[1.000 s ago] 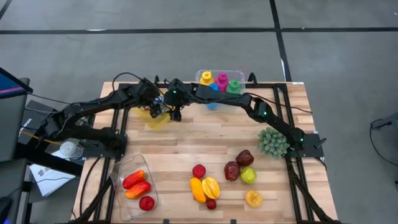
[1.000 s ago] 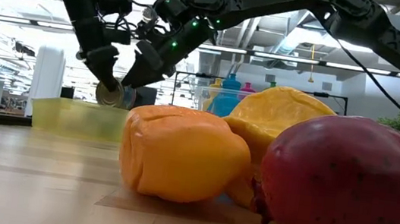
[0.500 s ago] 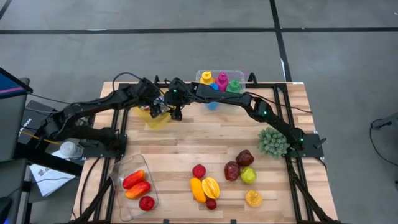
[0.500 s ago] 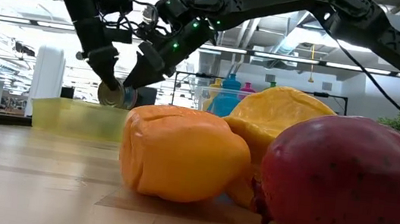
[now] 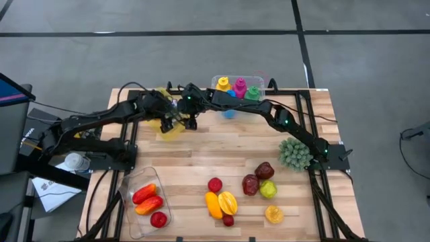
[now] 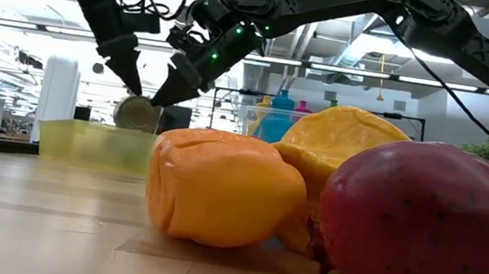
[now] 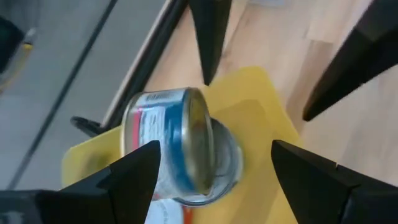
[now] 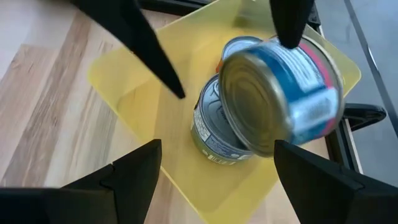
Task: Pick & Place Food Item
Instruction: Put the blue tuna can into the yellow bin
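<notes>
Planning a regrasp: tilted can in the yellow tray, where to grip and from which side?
Judging from the wrist views, grip the tilted can across its labelled side wall, not the flat ends. It lies on its side, leaning on a second can in the yellow tray, so the curved wall is exposed. Come from above, fingers straddling the wall; tray walls would likely block a low approach.

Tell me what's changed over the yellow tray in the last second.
The left gripper has moved up a little, fingers still open. The can now leans tilted on a second can in the yellow tray. The right gripper stays open beside it; the fruit and bottles have not moved.
</notes>
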`<action>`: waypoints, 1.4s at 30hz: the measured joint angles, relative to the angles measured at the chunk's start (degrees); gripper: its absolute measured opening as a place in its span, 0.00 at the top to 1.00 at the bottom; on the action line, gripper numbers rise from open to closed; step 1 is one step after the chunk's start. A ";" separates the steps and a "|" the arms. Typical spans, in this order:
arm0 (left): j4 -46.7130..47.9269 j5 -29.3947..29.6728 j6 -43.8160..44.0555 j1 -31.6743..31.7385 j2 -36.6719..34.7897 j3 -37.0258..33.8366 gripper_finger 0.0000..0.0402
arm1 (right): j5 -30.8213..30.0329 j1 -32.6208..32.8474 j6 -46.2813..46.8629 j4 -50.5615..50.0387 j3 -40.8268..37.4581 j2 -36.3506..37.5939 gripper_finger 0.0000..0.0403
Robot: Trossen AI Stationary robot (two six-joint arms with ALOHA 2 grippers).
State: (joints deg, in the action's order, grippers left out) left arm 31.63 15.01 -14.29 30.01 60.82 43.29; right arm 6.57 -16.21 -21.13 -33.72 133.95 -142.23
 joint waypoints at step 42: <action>-5.19 -2.59 7.49 7.66 2.82 0.02 0.06 | 5.81 4.50 -3.77 -18.86 0.02 5.44 0.25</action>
State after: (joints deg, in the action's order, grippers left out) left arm 26.44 12.42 -6.80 37.67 63.64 43.31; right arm 12.38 -11.70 -24.89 -52.58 133.97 -136.80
